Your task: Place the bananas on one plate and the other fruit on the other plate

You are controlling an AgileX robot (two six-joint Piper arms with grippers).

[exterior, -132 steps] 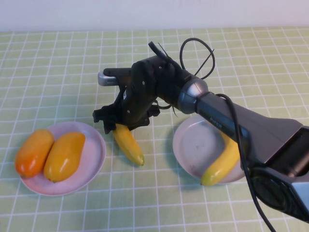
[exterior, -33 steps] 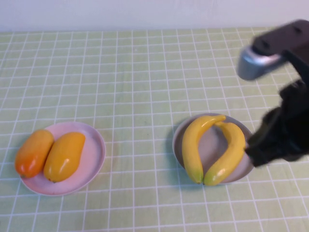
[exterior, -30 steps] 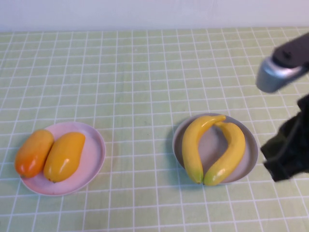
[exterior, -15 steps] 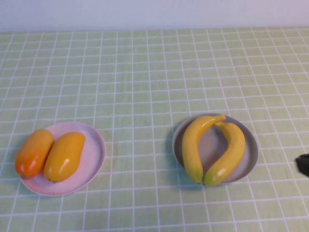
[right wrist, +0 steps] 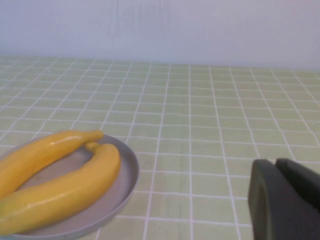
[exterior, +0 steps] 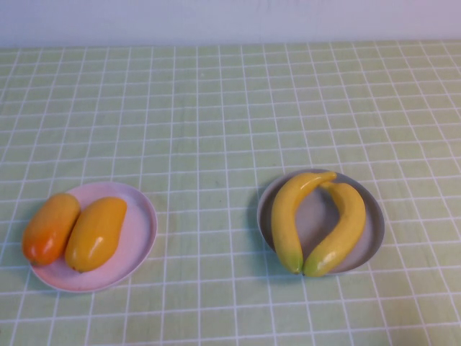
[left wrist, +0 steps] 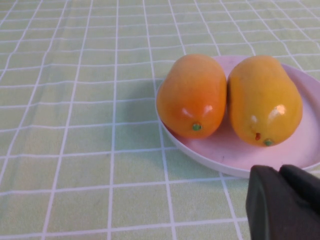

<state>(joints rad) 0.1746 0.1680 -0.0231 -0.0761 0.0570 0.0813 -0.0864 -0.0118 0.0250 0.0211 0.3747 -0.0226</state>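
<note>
Two bananas (exterior: 287, 216) (exterior: 342, 227) lie side by side on the grey-blue plate (exterior: 376, 232) at the right. Two mango-like fruits, one deep orange (exterior: 49, 228) and one yellow-orange (exterior: 95, 233), lie on the pale pink plate (exterior: 142, 229) at the left. Neither arm shows in the high view. In the left wrist view my left gripper (left wrist: 280, 172) is shut and empty, just in front of the pink plate's rim (left wrist: 220, 156) and the fruits (left wrist: 192, 95) (left wrist: 262, 100). In the right wrist view my right gripper (right wrist: 276, 165) is shut and empty, beside the grey plate (right wrist: 128, 172) with the bananas (right wrist: 65, 192).
A green checked cloth (exterior: 216, 108) covers the whole table. A pale wall (right wrist: 160, 25) runs along the far edge.
The right arm, which held a banana near the pink plate, has pulled back to the right and out of the high view. Both bananas now lie on the grey-blue plate.
</note>
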